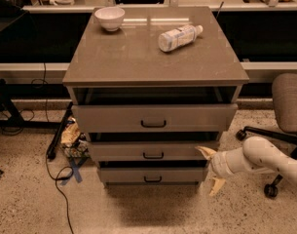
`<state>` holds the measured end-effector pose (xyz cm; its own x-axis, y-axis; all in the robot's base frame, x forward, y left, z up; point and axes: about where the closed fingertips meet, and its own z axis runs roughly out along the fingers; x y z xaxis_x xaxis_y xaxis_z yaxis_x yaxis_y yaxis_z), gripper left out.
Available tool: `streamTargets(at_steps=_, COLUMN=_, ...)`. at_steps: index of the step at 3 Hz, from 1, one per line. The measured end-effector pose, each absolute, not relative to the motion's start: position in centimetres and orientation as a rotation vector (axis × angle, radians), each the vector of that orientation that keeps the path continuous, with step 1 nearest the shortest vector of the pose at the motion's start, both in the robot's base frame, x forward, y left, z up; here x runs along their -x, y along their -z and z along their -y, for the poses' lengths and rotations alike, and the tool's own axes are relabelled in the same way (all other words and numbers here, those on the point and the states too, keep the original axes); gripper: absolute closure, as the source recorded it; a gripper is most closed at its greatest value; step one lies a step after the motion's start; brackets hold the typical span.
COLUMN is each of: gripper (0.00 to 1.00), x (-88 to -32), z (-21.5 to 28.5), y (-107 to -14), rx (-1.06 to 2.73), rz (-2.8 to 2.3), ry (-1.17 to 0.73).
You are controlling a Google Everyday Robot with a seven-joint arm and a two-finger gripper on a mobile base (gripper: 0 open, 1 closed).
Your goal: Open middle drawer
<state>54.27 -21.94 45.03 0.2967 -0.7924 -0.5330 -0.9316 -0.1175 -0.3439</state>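
A grey-taupe cabinet (153, 57) has three drawers. The middle drawer (119, 151) is a low wide panel with a small black bar handle (153, 155). It stands out a little from the cabinet, less than the top drawer (109, 118) above it. The lowest drawer (123, 175) is below. My gripper (211, 169), with yellowish fingers spread apart, one up and one down, is at the right end of the middle and lowest drawers, to the right of the handle. It holds nothing. My white arm (265, 159) comes in from the right.
A white bowl (109, 18) and a lying plastic bottle (179, 37) are on the cabinet top. An office chair (287, 106) stands at the right. Cables and a crumpled bag (72, 135) lie on the floor at the left.
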Motion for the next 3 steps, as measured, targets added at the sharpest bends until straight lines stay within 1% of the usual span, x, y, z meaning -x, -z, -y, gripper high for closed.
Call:
streamTargets(at_steps=2, gripper=0.00, x=-55.6, z=21.7, y=-44.2, rx=1.939, rz=-1.515, ry=-0.228)
streamTargets(at_steps=3, gripper=0.00, x=-59.4, z=19.9, y=-43.6, rx=1.960, rz=-1.447, ry=-0.117)
